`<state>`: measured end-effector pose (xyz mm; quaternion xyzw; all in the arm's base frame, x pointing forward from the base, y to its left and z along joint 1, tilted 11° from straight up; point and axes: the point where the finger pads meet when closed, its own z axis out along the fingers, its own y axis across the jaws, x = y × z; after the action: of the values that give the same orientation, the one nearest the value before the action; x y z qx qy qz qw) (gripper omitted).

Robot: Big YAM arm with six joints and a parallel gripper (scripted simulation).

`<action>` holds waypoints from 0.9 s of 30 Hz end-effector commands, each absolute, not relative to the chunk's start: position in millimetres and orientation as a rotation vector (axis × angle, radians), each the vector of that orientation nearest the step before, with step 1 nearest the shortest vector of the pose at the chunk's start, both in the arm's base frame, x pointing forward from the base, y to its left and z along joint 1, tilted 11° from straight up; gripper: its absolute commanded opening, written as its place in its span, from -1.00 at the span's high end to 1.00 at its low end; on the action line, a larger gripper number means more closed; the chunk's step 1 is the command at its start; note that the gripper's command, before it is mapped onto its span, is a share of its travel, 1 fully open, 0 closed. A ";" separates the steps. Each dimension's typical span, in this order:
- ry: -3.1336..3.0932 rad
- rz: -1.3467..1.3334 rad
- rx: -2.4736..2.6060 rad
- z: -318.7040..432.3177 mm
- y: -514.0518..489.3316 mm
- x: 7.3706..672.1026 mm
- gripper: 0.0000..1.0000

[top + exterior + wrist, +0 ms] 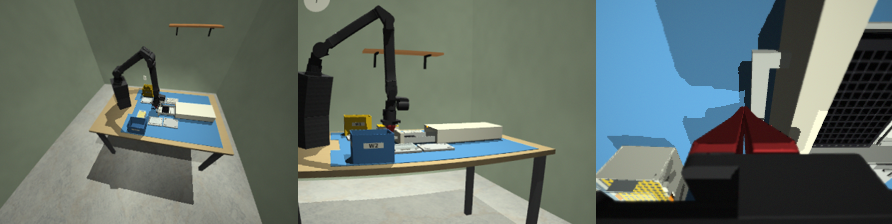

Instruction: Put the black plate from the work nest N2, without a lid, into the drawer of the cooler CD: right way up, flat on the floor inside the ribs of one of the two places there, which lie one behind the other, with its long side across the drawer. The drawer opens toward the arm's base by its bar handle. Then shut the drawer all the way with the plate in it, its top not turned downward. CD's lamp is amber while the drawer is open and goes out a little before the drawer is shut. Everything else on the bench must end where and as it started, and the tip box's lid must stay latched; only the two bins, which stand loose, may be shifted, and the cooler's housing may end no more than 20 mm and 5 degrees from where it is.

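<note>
Blue W2 bin (372,146) sitting at blue mat's (482,147) front left, yellow bin (357,124) standing behind it, wooden wall shelf (196,25) hanging on two black brackets above table (227,142).
</note>
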<state>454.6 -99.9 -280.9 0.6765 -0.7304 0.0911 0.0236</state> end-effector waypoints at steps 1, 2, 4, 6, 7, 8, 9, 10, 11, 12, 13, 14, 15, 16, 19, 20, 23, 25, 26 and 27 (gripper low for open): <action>-2.257 0.296 2.115 -277.9 -91.6 471.6 1.00; -2.258 0.298 2.115 -276.9 -91.8 473.7 1.00; -2.257 0.297 2.115 -277.2 -91.9 476.0 1.00; -2.257 0.297 2.115 -277.2 -91.9 476.0 1.00; -2.261 0.314 2.120 -276.1 -92.4 480.8 1.00; -2.255 0.295 2.116 -278.0 -91.9 478.0 1.00; -2.255 0.293 2.114 -278.3 -91.9 478.8 1.00; -2.257 0.297 2.115 -276.8 -92.1 481.4 1.00; -2.259 0.306 2.117 -274.8 -92.5 485.1 1.00; -2.261 0.312 2.119 -273.6 -92.8 488.0 1.00; -2.260 0.309 2.118 -274.3 -92.7 488.5 1.00; -2.258 0.304 2.117 -275.5 -92.6 488.5 1.00; -2.259 0.306 2.118 -275.1 -92.7 490.3 1.00; -2.259 0.308 2.118 -275.1 -92.8 491.9 1.00; -2.259 0.308 2.118 -273.9 -93.1 496.3 1.00; -2.259 0.308 2.118 -274.0 -93.1 497.6 1.00; -2.259 0.307 2.118 -273.9 -93.2 498.8 1.00; -2.259 0.311 2.119 -272.0 -93.5 502.7 1.00; -2.259 0.306 2.118 -271.8 -93.4 503.3 1.00; -2.261 0.310 2.118 -271.5 -93.6 505.4 1.00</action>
<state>473.8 -100.9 -280.5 0.6771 -0.7307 0.0815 0.0309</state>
